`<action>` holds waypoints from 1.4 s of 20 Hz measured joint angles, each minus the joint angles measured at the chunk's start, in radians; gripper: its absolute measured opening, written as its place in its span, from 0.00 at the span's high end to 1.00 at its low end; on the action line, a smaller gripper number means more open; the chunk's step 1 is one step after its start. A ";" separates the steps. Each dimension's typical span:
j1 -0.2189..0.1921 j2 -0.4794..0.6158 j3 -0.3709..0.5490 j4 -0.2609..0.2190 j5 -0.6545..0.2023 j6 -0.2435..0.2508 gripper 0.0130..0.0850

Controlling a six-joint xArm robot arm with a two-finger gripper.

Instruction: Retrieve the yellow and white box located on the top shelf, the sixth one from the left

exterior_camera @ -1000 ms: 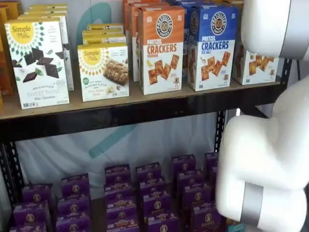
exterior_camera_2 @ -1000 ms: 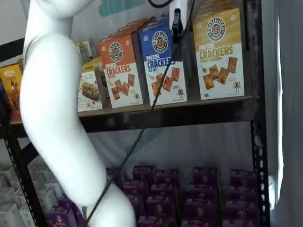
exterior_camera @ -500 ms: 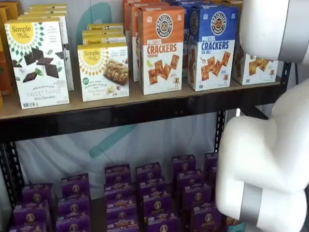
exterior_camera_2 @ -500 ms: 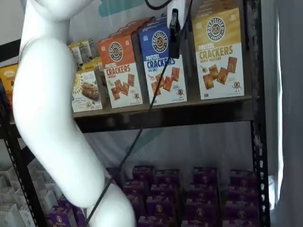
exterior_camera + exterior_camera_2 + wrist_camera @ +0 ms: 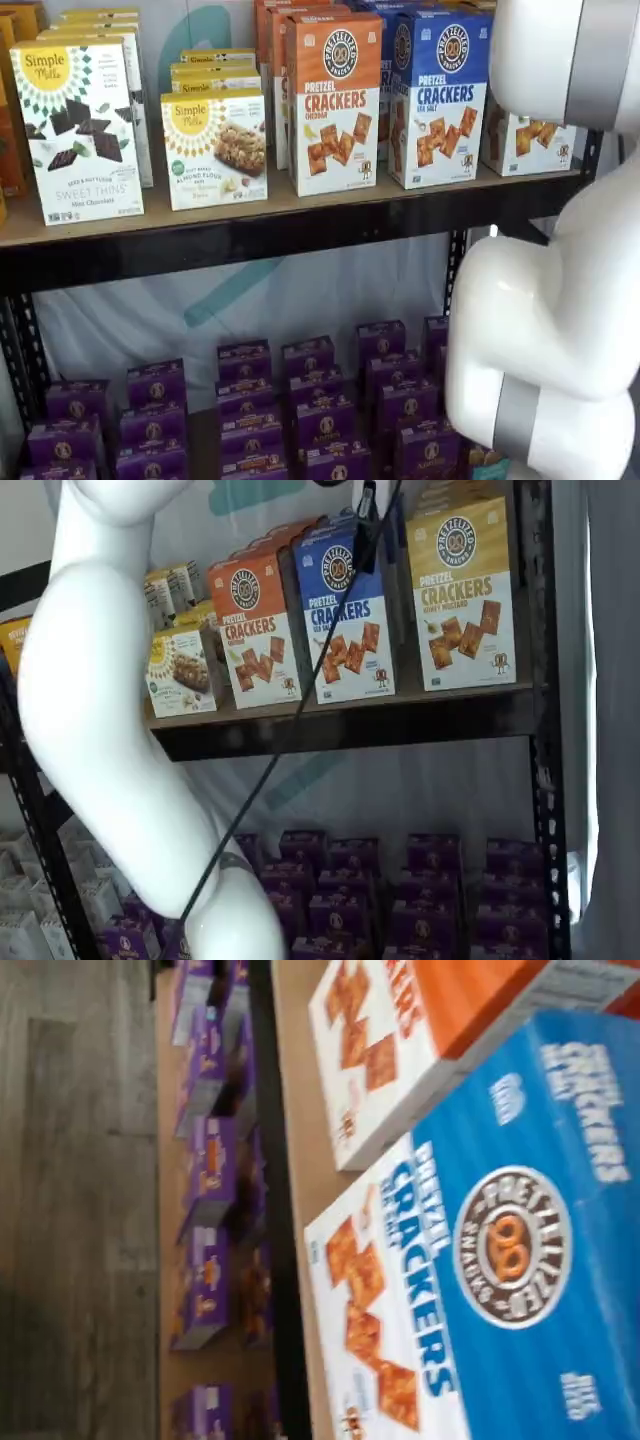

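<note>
A: The yellow and white box (image 5: pixel 462 590) stood at the right end of the top shelf (image 5: pixel 340 725), just right of the blue carton (image 5: pixel 345 615). How did it look to handle?

B: Likely light, stiff cardboard with a smooth face, easily dented; I'd have gripped its two narrow sides, mid-height.

A: What was hard to make out?

B: In a shelf view the white arm (image 5: pixel 550 330) covered most of that box (image 5: pixel 530 140). The fingers (image 5: pixel 368 525) hung from the top edge, cut off and side-on; no gap showed, though they stood at their widest, open, holding nothing
</note>
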 joint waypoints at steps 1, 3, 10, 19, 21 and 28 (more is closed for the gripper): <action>-0.006 0.001 -0.003 0.012 -0.004 0.001 0.00; -0.017 -0.001 0.001 0.041 -0.023 0.001 0.00; -0.013 -0.049 0.099 0.107 -0.242 -0.045 0.00; 0.020 0.008 0.077 0.022 -0.343 -0.108 0.00; 0.030 0.027 0.059 -0.012 -0.349 -0.115 0.00; 0.057 0.081 -0.002 -0.065 -0.347 -0.105 0.00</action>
